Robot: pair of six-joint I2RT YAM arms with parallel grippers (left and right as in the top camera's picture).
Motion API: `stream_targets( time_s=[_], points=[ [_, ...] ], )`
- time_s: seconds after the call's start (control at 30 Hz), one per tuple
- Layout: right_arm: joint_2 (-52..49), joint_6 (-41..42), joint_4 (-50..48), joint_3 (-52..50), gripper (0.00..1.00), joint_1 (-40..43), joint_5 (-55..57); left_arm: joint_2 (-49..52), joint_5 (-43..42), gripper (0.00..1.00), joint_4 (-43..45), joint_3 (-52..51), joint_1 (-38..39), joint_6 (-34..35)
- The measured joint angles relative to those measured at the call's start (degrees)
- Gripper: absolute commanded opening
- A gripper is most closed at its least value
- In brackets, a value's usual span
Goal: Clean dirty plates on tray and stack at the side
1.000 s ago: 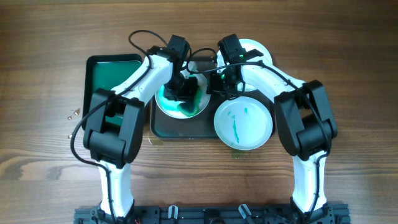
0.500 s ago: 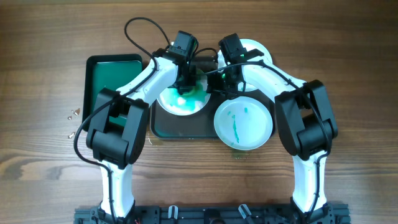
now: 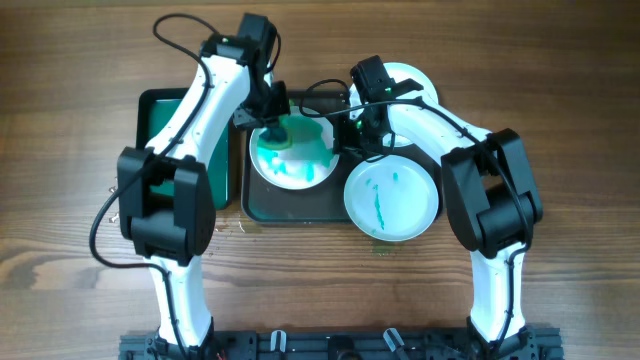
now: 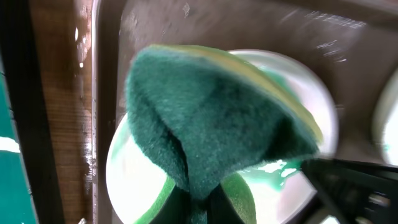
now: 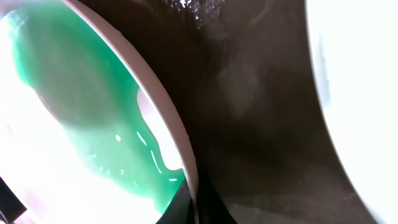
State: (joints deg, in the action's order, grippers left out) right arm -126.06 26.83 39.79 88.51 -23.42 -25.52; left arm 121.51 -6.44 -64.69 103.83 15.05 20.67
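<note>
In the overhead view a white plate (image 3: 296, 160) smeared teal lies in the left half of the dark tray (image 3: 300, 208). My left gripper (image 3: 272, 128) is shut on a green sponge (image 3: 274, 136) that is held up above the plate's upper-left part. In the left wrist view the sponge (image 4: 211, 118) folds out of my left gripper (image 4: 202, 208) over the plate (image 4: 134, 180). My right gripper (image 3: 350, 136) is shut on that plate's right rim; its wrist view shows my right gripper (image 5: 198, 202) pinching the rim beside the wet teal smear on the plate (image 5: 81, 124). A second plate (image 3: 392, 198) with teal streaks lies at the tray's right end.
A third white plate (image 3: 408, 78) lies in the tray's back right part, partly over its back edge, behind my right arm. A bright green tray (image 3: 165, 118) stands left of the dark one, partly under my left arm. Small bits (image 3: 118, 183) lie on the wood at the left.
My left arm has swung left and back, lifting the sponge from the plate's middle to above its upper-left edge. The teal smear has spread. The right arm has not moved.
</note>
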Motion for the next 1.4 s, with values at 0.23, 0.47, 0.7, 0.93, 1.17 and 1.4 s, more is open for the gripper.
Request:
stream_targets(
  time_s=[0.23,0.47,0.7,0.93,1.17,1.4],
  points=[
    [6.6,-0.52,3.85,-0.02,0.04,-2.36,12.55,-4.22,0.83,0.04,0.46,1.62,-2.84,-0.2],
    [18.95,-0.46,10.82,0.0,0.04,-12.39,42.12,-4.22,4.7,0.04,0.59,1.68,-3.43,-0.22],
    [19.3,2.84,17.84,-0.02,0.04,-21.16,69.51,-4.22,5.09,0.04,0.59,1.68,-3.43,-0.2],
    [19.32,4.35,18.75,-0.02,0.04,-29.07,89.15,-4.22,5.09,0.04,0.59,1.66,-3.43,-0.22],
    [19.32,5.53,18.12,-0.02,0.04,-31.93,99.27,-4.22,5.09,0.04,0.59,1.66,-3.43,-0.22],
    [19.32,8.76,14.86,-0.02,0.04,-31.23,95.67,-4.22,5.09,0.04,0.59,1.66,-3.43,-0.22]
  ],
)
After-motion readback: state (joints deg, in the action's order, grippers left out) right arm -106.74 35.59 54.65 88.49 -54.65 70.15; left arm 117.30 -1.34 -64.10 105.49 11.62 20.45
